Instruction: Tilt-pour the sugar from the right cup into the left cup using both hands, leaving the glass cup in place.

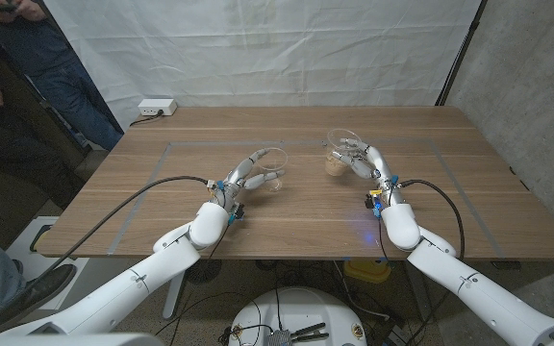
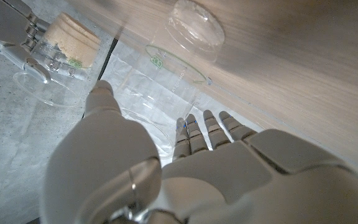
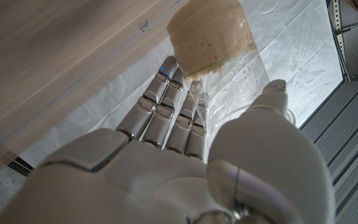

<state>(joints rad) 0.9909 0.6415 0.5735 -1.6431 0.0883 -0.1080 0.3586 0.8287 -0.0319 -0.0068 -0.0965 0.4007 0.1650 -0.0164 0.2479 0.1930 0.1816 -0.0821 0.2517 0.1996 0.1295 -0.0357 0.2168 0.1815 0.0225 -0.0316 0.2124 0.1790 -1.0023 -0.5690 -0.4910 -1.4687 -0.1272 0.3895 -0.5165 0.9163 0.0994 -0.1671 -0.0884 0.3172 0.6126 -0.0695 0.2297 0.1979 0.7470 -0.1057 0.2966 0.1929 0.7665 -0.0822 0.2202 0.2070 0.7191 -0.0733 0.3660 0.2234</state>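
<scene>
An empty glass cup point(image 1: 275, 171) stands left of the table's middle. My left hand point(image 1: 243, 181) wraps it from the near side. In the left wrist view the empty cup point(image 2: 188, 37) sits between the thumb and the fingers of my left hand point(image 2: 216, 168). The right cup point(image 1: 338, 154), clear with tan sugar in its bottom, stands upright at centre right, gripped by my right hand point(image 1: 368, 165). The right wrist view has the sugar cup point(image 3: 213, 37) held between thumb and fingers of my right hand point(image 3: 166, 155). The sugar cup point(image 2: 64, 46) also appears in the left wrist view.
The wooden table point(image 1: 450, 211) carries a faint taped rectangle. A white power strip point(image 1: 156, 108) lies at the back left edge. People point(image 1: 27, 86) stand beyond the table's left side. A white cloth hangs behind.
</scene>
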